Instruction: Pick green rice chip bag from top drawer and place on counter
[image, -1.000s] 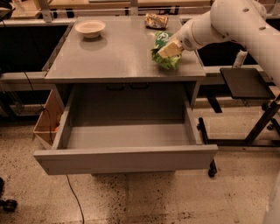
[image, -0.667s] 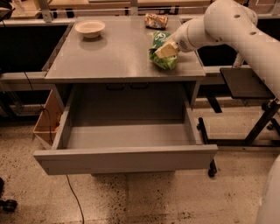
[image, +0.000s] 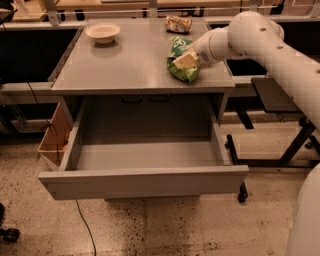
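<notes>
The green rice chip bag (image: 178, 73) lies on the grey counter (image: 125, 67) near its right front edge. My gripper (image: 186, 60) reaches in from the right on the white arm and is opening at the bag's upper part, with the bag's lower end resting on the counter. The top drawer (image: 145, 181) is pulled fully open below the counter, and its inside shows nothing in it.
A pale bowl (image: 102, 32) stands at the counter's back left. A brownish-gold snack bag (image: 178, 23) lies at the back, just behind the gripper. A small black side table (image: 272, 95) stands to the right. A cardboard box (image: 52, 137) sits left of the drawer.
My gripper has moved slightly left and down with the green bag, bringing it lower onto the counter. The drawer, bowl and other bag have not moved.
</notes>
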